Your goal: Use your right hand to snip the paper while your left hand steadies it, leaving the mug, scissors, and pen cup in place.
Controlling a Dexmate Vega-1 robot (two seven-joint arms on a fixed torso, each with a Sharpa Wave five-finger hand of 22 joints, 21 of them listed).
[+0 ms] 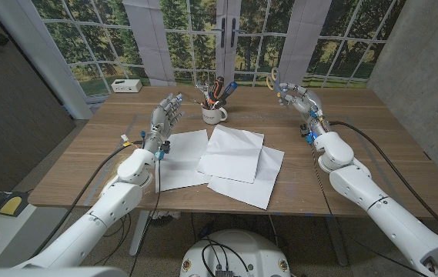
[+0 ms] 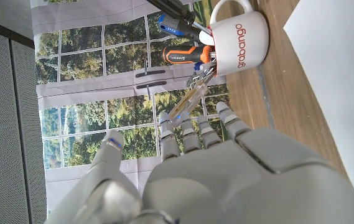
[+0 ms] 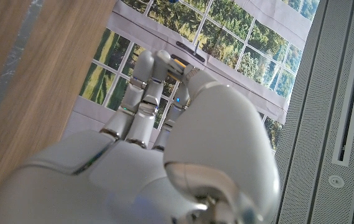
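- Fingers (image 1: pixel 174 104) of the left hand (image 1: pixel 166 117) are standing apart and reaching upward, holding nothing; the hand is hovering just beyond the far left corner of the paper.
- Right hand (image 1: pixel 299 100) is raised over the far right part of the table (image 1: pixel 342 123), and its fingers (image 1: pixel 286 94) are curling around the yellow-handled scissors (image 1: pixel 273 78), gripping them.
- Paper (image 1: pixel 230 154) is lying as several overlapping white sheets in the middle of the table, between the two arms, touched by neither hand.
- White mug (image 1: pixel 215 114) is standing upright just behind the paper, near the left hand; it is doubling as the pen cup, with tools (image 1: pixel 220 90) with orange, black and blue handles sticking out of it.
- In the left wrist view, the same mug (image 2: pixel 239 37) is showing orange lettering, just beyond the fingertips (image 2: pixel 192 134) without touching them.
- In the right wrist view, the right hand (image 3: pixel 164 155) is showing its palm side, its fingers (image 3: pixel 145 81) bunching close together.
- Small white box (image 1: pixel 126 85) is sitting on the table near its far left edge.
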